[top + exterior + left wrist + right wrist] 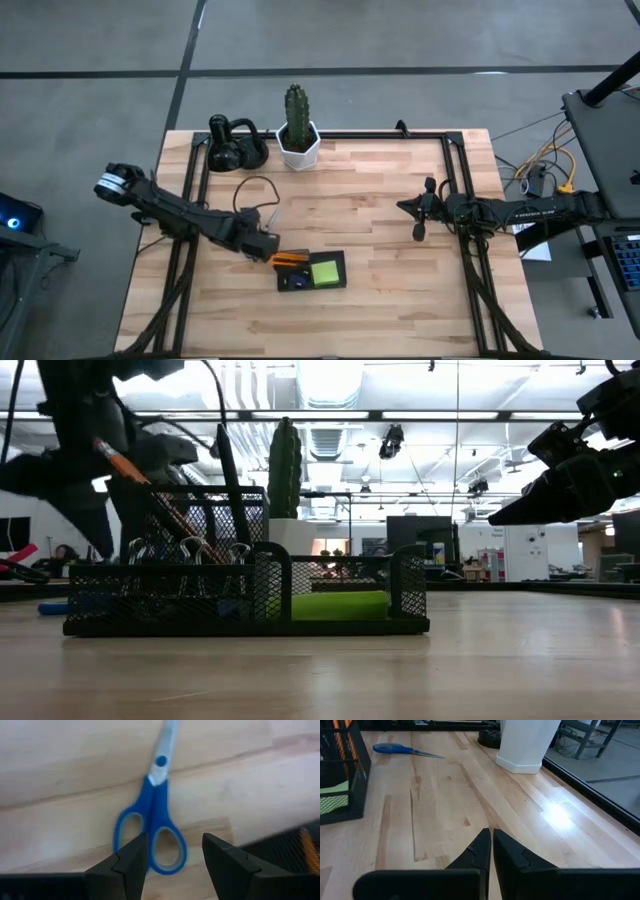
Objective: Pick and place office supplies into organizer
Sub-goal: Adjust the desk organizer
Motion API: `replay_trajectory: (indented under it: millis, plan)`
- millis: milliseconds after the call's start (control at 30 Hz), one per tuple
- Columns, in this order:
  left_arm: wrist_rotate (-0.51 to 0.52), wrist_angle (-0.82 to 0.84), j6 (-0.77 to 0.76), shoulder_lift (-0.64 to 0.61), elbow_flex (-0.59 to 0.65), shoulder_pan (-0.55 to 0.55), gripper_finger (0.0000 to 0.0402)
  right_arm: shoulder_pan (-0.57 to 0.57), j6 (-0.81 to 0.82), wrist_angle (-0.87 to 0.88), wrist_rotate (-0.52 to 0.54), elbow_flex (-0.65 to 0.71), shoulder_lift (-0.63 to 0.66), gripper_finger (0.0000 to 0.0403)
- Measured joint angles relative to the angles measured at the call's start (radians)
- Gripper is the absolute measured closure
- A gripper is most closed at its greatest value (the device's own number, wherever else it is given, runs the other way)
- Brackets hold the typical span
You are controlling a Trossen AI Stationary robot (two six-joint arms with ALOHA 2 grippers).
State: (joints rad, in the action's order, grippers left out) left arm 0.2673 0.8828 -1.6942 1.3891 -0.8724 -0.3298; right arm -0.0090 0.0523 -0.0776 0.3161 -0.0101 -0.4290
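Blue-handled scissors (155,810) lie flat on the wooden table, blades pointing away from my left gripper (175,840). That gripper is open just over their handle loops, with one loop showing between its fingers. In the high view it (268,248) sits at the left end of the black mesh organizer (312,271) and hides the scissors' handles. The organizer holds orange pencils (120,460), binder clips (190,550) and a lime-green sticky pad (325,270). My right gripper (405,207) is shut and hangs in the air to the right; its wrist view shows the scissors (405,750) far off.
A white hexagonal pot with a cactus (297,135) and a black rounded gadget (235,148) stand at the far edge. A thin black cable (255,190) loops over the table behind my left arm. A black frame rail (455,200) runs along the table's sides.
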Motion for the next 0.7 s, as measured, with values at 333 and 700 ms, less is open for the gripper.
replay_trajectory:
  millis: [333,700]
  plan:
    - [-0.079,-0.018,-0.057,-0.002,0.082,-0.008,0.023,0.0,0.0,-0.001,0.0,0.0,0.0,0.0394]
    - [-0.014,-0.121,-0.016,-0.011,0.049,-0.007,0.023,0.0,0.0,-0.001,0.0,0.0,0.0,0.0394]
